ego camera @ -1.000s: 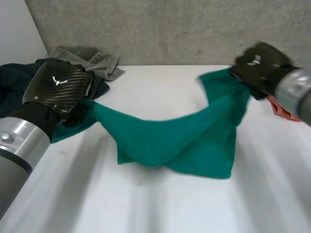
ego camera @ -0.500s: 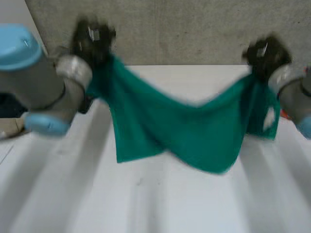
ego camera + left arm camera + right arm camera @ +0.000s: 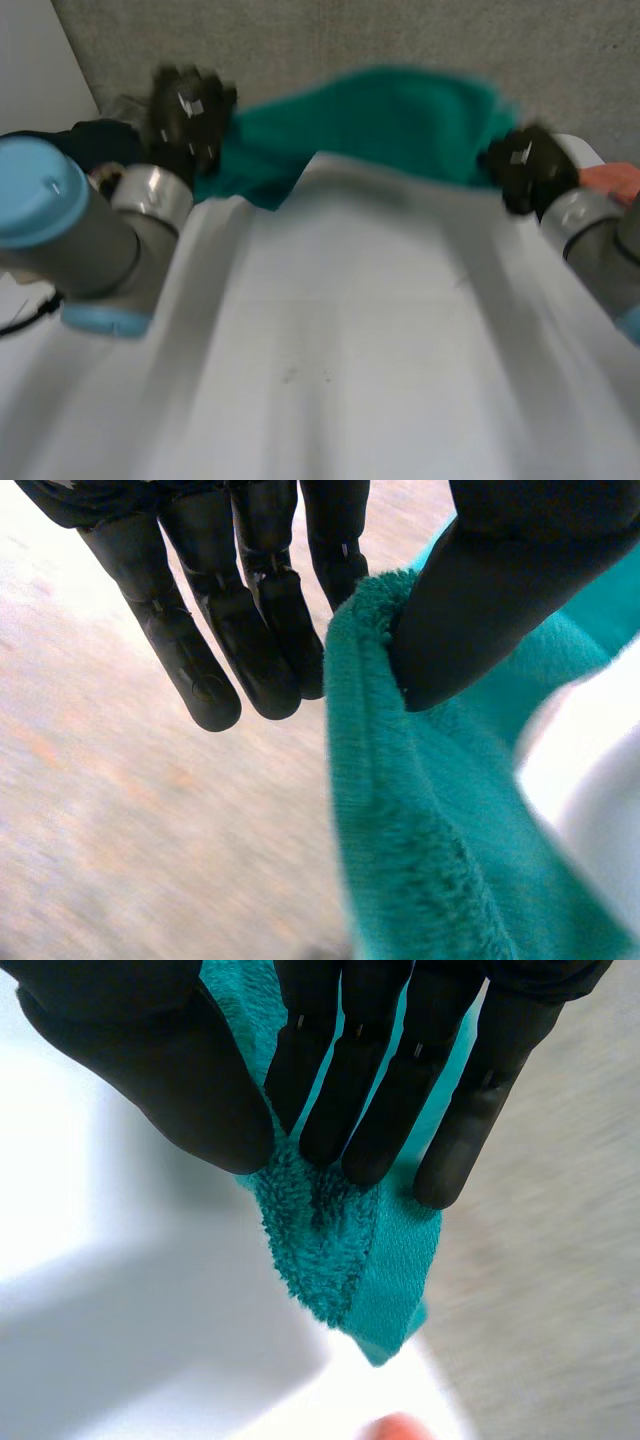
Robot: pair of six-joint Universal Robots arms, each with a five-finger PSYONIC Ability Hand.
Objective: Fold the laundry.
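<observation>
A green towel (image 3: 385, 120) is stretched in the air between my two hands, above the far part of the white table (image 3: 330, 340). My left hand (image 3: 188, 108) is raised at the far left and pinches one corner of the towel (image 3: 420, 810) between its thumb (image 3: 500, 590) and straight fingers (image 3: 250, 610). My right hand (image 3: 525, 165) is at the far right and holds the other corner of the towel (image 3: 340, 1250), pinched between thumb (image 3: 170, 1070) and fingers (image 3: 390, 1090).
A pile of dark and grey laundry (image 3: 95, 140) lies at the table's far left behind my left arm. An orange cloth (image 3: 612, 182) lies at the far right, and it also appears as an orange patch (image 3: 395, 1427) below the right hand. A concrete wall (image 3: 330, 45) stands behind the table.
Both hands have swung the towel away toward the wall. It hung down in a sag before and now flies nearly level.
</observation>
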